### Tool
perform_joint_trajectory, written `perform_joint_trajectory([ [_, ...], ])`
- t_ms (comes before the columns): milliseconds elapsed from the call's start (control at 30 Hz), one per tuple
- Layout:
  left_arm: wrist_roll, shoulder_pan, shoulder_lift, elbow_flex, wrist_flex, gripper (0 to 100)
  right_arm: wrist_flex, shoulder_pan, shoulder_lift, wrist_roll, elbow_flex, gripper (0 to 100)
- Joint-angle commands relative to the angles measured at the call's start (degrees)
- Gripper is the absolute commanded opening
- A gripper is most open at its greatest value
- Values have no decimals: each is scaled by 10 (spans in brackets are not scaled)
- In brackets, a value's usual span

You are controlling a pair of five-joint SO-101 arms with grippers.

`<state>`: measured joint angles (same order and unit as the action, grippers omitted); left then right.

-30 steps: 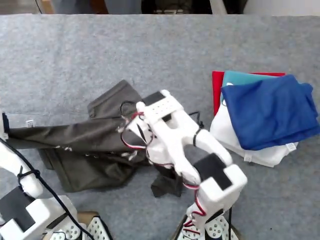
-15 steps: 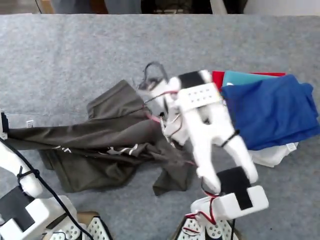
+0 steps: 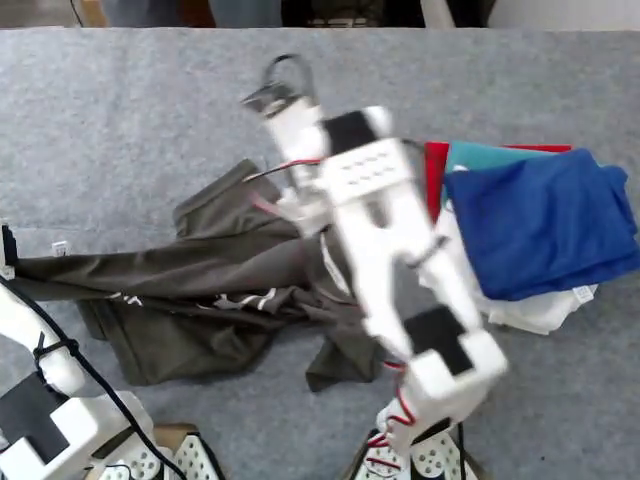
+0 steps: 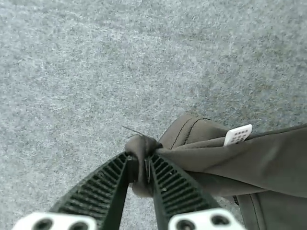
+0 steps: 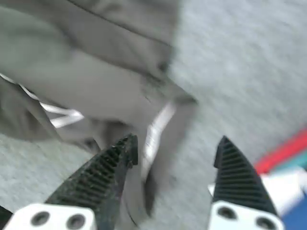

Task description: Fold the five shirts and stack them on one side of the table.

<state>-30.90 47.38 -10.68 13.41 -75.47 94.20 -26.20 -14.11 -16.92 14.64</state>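
A dark olive shirt (image 3: pixel 215 285) lies crumpled on the grey table (image 3: pixel 120 120), left of centre. My left gripper (image 3: pixel 8 250) sits at the table's left edge, shut on a bunched corner of that shirt (image 4: pixel 249 160), and the cloth is pinched between its jaws (image 4: pixel 140 160). A white label (image 4: pixel 238 135) shows beside the pinch. My right gripper (image 3: pixel 272 85) hangs above the shirt, and the right arm stretches over the shirt. In the right wrist view this gripper (image 5: pixel 175 155) stands open, empty, with the olive shirt (image 5: pixel 96 86) below it.
At the right stands a stack of folded shirts: blue (image 3: pixel 540 220) on top, teal (image 3: pixel 480 155), red (image 3: pixel 435 170) and white (image 3: pixel 520 305) beneath. Its red edge (image 5: pixel 283 151) shows in the right wrist view. The arms' bases stand at the near edge.
My right arm rose off the shirt's middle and swung toward the table's far side. The shirt's right part was drawn rightward and now lies there. The left gripper kept still.
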Motion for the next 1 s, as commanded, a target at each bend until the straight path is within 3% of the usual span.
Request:
perform_joint_trajectory([
  [0,-2,9,-9,-30,-11,29,-22,-47,-77,25,59,110],
  [67,-2,10,-9,-29,-13,29,-25,-55,-126,36,92,8],
  [133,-2,10,-9,-26,-13,29,-11,-53,-169,46,116,41],
  [300,-2,9,-9,-22,-12,29,71,-40,-229,36,134,17],
  [700,-2,4,-9,-10,-13,29,62,-30,-16,-74,-180,18],
  [967,-2,6,-10,-11,-13,29,68,32,51,-97,-80,18],
])
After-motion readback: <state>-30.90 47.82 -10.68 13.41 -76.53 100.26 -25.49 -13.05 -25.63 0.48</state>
